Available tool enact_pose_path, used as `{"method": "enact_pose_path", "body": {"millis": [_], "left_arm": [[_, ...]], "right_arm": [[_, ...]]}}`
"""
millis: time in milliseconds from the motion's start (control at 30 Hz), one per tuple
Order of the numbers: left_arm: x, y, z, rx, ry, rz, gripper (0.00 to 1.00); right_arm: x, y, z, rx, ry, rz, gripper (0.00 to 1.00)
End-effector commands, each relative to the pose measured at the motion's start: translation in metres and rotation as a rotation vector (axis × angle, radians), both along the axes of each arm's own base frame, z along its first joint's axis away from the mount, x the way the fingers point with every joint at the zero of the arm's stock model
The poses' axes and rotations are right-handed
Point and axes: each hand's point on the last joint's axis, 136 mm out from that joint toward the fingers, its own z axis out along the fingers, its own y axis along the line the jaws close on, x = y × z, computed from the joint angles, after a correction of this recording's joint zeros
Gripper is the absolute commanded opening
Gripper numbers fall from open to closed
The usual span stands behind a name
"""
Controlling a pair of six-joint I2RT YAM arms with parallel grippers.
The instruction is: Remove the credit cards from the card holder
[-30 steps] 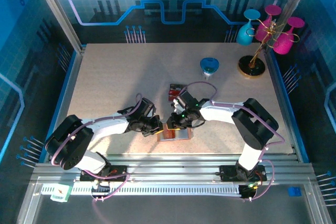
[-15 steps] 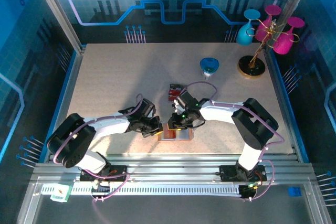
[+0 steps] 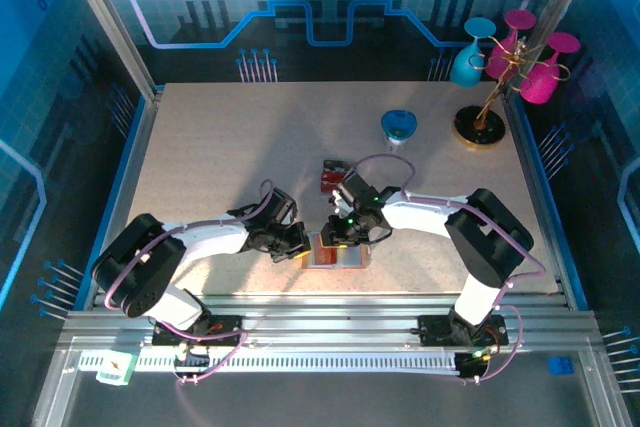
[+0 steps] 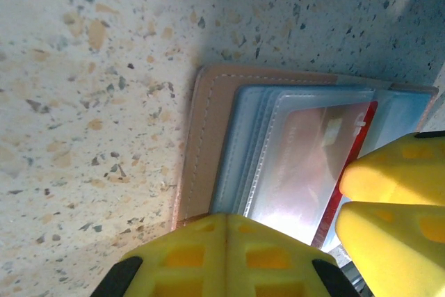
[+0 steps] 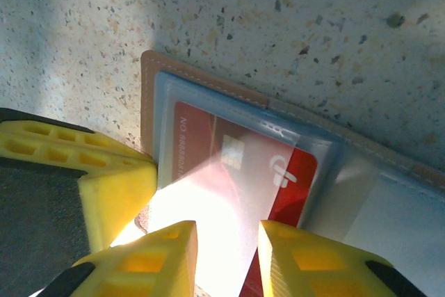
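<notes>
The card holder [image 3: 335, 255] lies open on the table [image 3: 220, 147] in the view from above. The table's near edge is just in front of the holder and the blue cup [image 3: 398, 127] stands well beyond it. The left gripper [image 3: 301, 246] is at the holder's left end and the right gripper [image 3: 341, 239] is over its far side.

The left wrist view shows the holder's tan rim and pale blue inside. A red card [image 4: 320, 151] sits in a clear sleeve [image 4: 278, 172] within the holder. The left gripper [image 4: 226, 234] is clenched on nothing, its tips over the holder's edge, apparently pinning it down.

In the right wrist view, the right gripper [image 5: 226, 241] has its fingers slightly apart, with the red card's edge and the sleeve in the gap. Glare covers part of the card, but the fingers are not pinching it yet.

The step in hand looks like drawing the red card out of the holder. The next move calls for a sure pinch on the card alone, not the sleeve. Then comes a pull along the sleeve's opening while the holder is held down.
</notes>
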Motion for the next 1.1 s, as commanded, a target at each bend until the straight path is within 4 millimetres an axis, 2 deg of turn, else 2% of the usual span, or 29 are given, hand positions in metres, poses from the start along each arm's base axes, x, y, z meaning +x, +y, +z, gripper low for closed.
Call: {"method": "enact_pose_path", "body": {"millis": [0, 133, 267, 533, 700, 1067], "left_arm": [[-0.006, 0.002, 0.000, 0.010, 0.005, -0.017, 0.04], [0.000, -0.002, 0.019, -0.010, -0.032, -0.019, 0.04], [0.003, -0.010, 0.028, -0.047, -0.041, -0.025, 0.04], [0.002, -0.021, 0.016, -0.070, -0.013, -0.044, 0.04], [-0.002, -0.015, 0.006, -0.016, 0.004, -0.049, 0.00], [0.000, -0.011, 0.015, -0.004, -0.023, -0.043, 0.01]], "right_arm": [[0.003, 0.002, 0.015, 0.031, -0.018, -0.004, 0.30], [0.002, 0.002, 0.017, 0.037, -0.018, -0.008, 0.30], [0.001, 0.001, 0.013, 0.033, -0.009, -0.007, 0.29], [0.000, -0.003, 0.005, 0.024, 0.003, -0.022, 0.29], [0.001, -0.009, 0.008, 0.051, 0.008, -0.043, 0.29], [-0.005, -0.022, -0.001, 0.094, 0.057, -0.071, 0.28]]}}
